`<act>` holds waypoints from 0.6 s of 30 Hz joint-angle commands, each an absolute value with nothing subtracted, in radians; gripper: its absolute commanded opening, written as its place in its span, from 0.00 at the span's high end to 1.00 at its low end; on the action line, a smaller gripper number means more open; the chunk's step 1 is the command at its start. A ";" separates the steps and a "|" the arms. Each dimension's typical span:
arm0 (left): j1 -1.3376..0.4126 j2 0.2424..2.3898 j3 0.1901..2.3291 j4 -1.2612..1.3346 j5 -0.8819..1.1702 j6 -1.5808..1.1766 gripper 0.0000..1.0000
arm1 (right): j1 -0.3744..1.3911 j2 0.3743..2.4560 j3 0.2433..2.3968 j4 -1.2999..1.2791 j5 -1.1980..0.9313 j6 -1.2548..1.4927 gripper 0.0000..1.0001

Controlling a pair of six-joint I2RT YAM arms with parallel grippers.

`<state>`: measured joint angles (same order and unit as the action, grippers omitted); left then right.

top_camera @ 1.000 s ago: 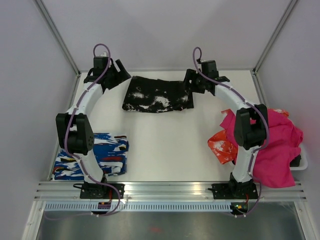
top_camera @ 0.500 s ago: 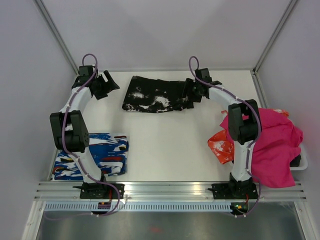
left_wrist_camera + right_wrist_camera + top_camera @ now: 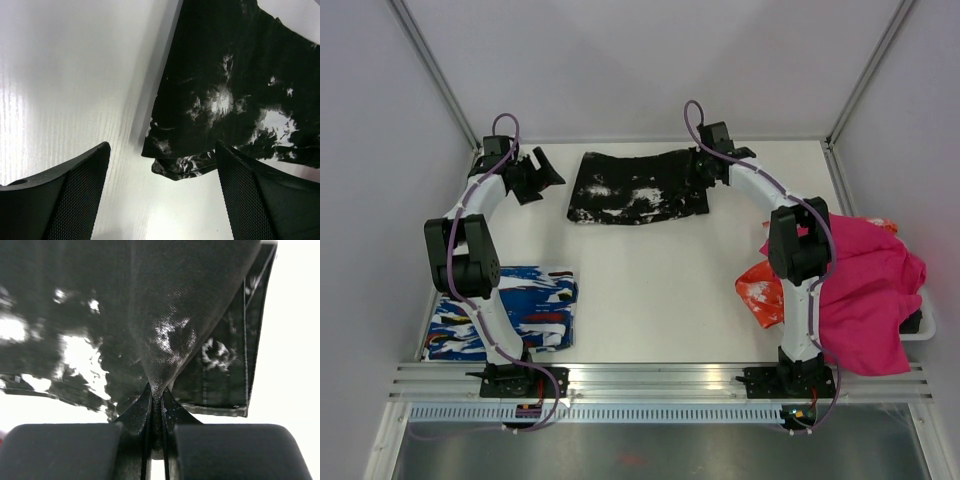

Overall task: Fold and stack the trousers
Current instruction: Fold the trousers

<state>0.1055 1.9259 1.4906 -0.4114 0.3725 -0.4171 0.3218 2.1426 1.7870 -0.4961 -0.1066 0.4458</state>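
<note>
One pair of trousers [image 3: 638, 187], partly folded, at 12 o'clock on the surface [image 3: 660, 290]. Grip: right gripper [image 3: 156, 407] pinched shut on a raised pleat at their 3 o'clock edge; left gripper [image 3: 540, 172] spread wide, empty, just off the 9 o'clock edge. Step: securing cloth for a fold. Next: left takes its corner; both lift together.
</note>
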 commanded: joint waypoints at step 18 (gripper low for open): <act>0.109 1.945 1.480 -0.377 0.465 -0.388 0.14 | 0.311 2.255 2.039 -0.463 -0.172 0.183 0.98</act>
<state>0.1051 1.9388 1.4868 -0.4091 0.4324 -0.4171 0.3099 2.2642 1.9411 -0.5209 -0.1368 0.2317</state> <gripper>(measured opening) 0.869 0.087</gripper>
